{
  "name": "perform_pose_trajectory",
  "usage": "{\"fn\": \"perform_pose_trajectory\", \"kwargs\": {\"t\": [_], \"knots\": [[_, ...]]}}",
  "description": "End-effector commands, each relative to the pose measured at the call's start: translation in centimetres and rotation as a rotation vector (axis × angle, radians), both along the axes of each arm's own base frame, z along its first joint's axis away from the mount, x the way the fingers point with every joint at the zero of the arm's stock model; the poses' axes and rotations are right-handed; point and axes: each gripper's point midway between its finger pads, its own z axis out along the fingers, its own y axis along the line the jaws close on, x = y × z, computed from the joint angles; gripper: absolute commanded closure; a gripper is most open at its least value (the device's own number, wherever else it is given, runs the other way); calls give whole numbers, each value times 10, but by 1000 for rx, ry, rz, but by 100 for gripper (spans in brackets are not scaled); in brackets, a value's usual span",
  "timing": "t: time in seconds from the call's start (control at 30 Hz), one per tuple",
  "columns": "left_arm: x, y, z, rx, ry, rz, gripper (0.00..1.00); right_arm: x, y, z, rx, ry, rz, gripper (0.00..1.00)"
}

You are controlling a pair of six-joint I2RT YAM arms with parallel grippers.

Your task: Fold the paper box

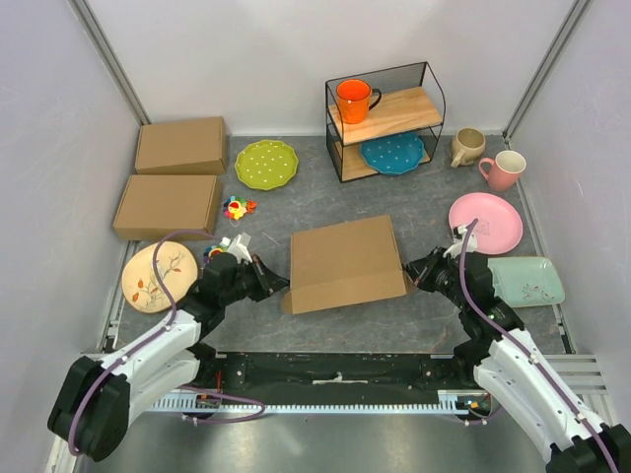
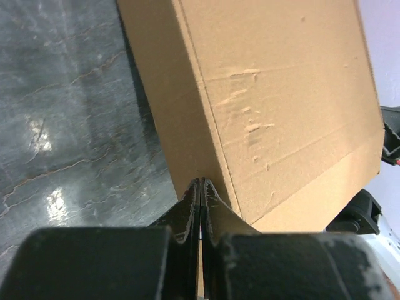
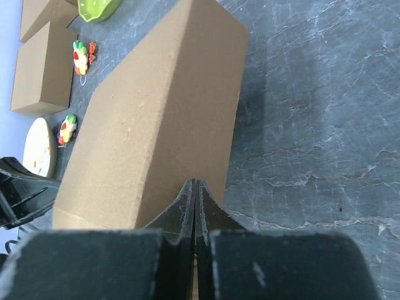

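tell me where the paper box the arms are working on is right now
In the top view the paper box lies mid-table, between the left gripper and the right gripper, nearer the arms than the shelf.

Nothing readable shows in any view: no text, label, brand, number or sign. The paper box (image 1: 345, 261) has plain brown cardboard faces, marked only by creases and small dents. The two closed cardboard boxes (image 1: 168, 187) at the far left of the worktop (image 1: 434, 315) are just as bare. The plates and mugs carry only dots or a leaf pattern, no lettering.
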Motion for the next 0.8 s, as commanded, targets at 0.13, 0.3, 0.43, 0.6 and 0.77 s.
{"fn": "perform_pose_trajectory", "kwargs": {"t": [0.13, 0.3, 0.43, 0.6, 0.77], "knots": [[-4, -26, 77, -143, -133, -144, 97, -19, 22, 18, 80, 10, 131, 100], [-5, -27, 96, -176, -160, -141, 97, -21, 20, 36, 91, -21, 119, 100], [1, -29, 126, -197, -210, -138, 96, -18, 19, 62, 103, -50, 109, 100], [6, -32, 150, -205, -234, -144, 96, -16, 19, 79, 104, -49, 101, 100], [8, -33, 156, -205, -230, -144, 96, -14, 17, 81, 105, -17, 73, 100]]}}
